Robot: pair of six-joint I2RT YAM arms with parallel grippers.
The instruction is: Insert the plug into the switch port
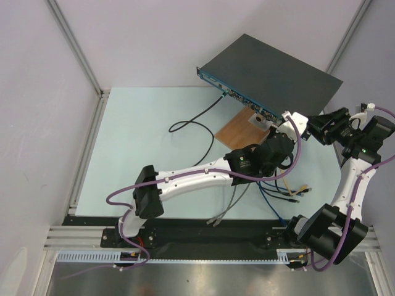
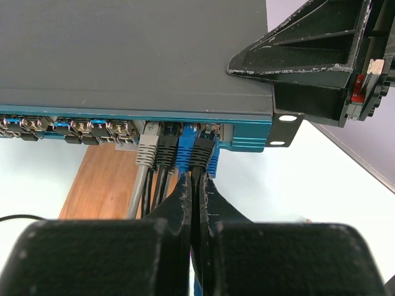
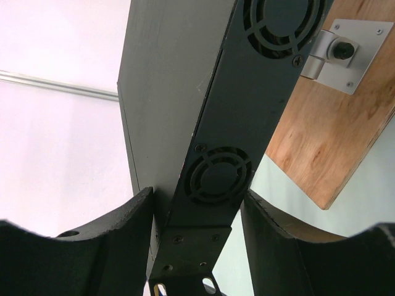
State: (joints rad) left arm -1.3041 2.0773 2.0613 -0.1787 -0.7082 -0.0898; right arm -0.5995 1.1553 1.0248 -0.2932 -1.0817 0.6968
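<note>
The switch (image 1: 271, 71) is a flat black box with a blue front face (image 2: 247, 137), standing tilted on a wooden board. My left gripper (image 2: 196, 180) is shut on a thin black cable just behind its black plug (image 2: 203, 151). The plug's tip is in a socket near the right end of the face, level with the grey, black and blue plugs (image 2: 185, 148) beside it. In the top view the left gripper (image 1: 279, 132) is at that right end. My right gripper (image 3: 196, 200) clamps the switch's fan side (image 3: 216, 179), one finger on the top and one underneath; it also shows in the top view (image 1: 315, 126).
The brown wooden board (image 1: 237, 128) carries a grey metal bracket (image 3: 339, 52) under the switch. Another black cable (image 1: 197, 120) runs from a socket further left. Loose grey, blue and black cables (image 1: 284, 191) lie in front of the arm bases. Walls enclose the table.
</note>
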